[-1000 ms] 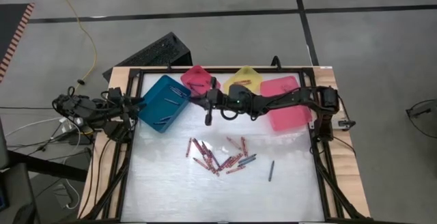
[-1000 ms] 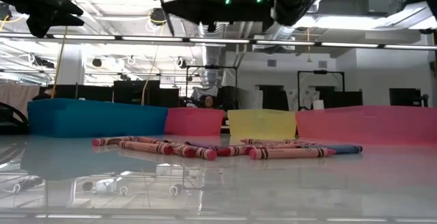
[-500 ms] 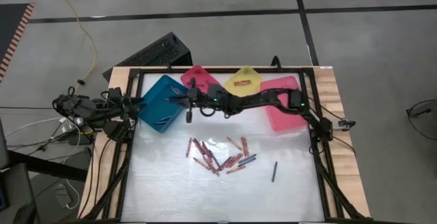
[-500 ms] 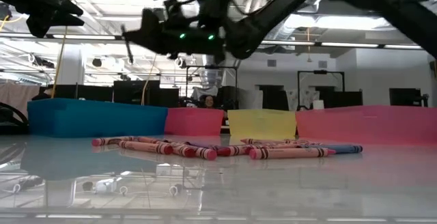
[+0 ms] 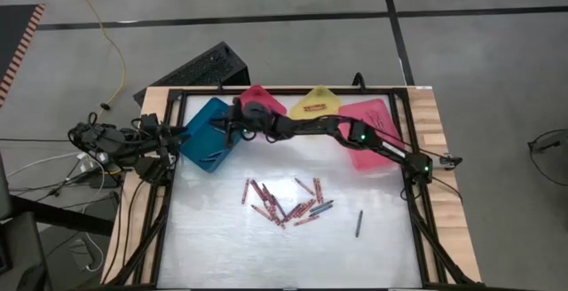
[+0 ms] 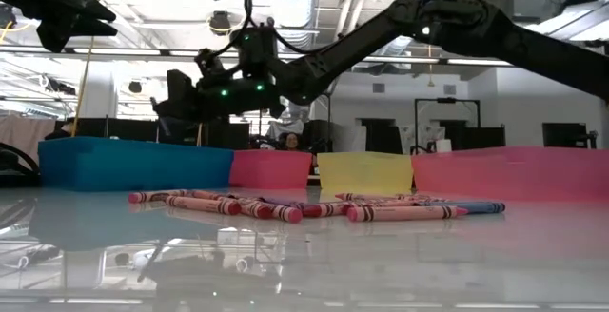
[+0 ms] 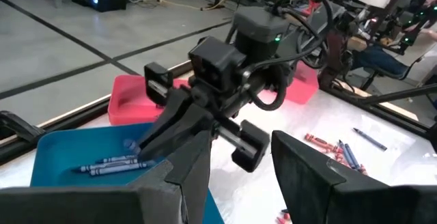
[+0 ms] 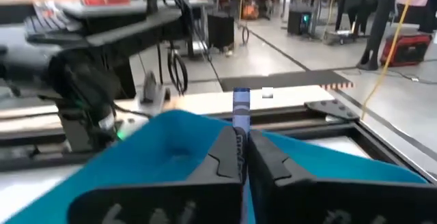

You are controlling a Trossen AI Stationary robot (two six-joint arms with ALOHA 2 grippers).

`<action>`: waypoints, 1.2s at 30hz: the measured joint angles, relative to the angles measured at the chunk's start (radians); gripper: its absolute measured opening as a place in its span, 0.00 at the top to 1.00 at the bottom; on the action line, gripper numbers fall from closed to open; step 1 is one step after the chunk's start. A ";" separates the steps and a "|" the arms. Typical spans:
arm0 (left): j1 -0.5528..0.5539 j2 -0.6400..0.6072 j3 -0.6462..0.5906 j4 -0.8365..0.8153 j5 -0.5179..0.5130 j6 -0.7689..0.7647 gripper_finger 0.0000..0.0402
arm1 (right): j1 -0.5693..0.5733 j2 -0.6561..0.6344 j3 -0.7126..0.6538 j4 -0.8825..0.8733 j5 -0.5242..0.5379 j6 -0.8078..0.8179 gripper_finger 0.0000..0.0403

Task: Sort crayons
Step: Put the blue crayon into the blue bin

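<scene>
Your right gripper (image 8: pixel 240 157), pinching 1 dark blue crayon (image 8: pixel 240 108) over the teal plastic bin (image 5: pixel 209 135); released, it probably lands inside.

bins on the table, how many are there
4, along the table's far edge: teal bin at the left, small pink bin next, yellow bin, then large pink bin at the right, partly hidden by the right arm.

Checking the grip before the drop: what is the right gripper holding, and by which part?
The right gripper pinches a blue crayon by one end, the rest sticking out past the fingertips, over the teal bin.
</scene>
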 joint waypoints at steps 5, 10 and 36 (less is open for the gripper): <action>0.000 0.000 0.000 0.000 0.000 0.000 0.64 | -0.011 0.005 0.023 -0.058 0.000 -0.031 0.87; 0.000 0.000 0.000 0.000 0.000 0.000 0.64 | -0.019 -0.002 0.024 -0.059 0.000 -0.032 0.75; 0.000 0.000 0.000 0.000 0.000 0.000 0.64 | 0.142 -0.734 0.026 -1.649 0.088 -0.038 0.70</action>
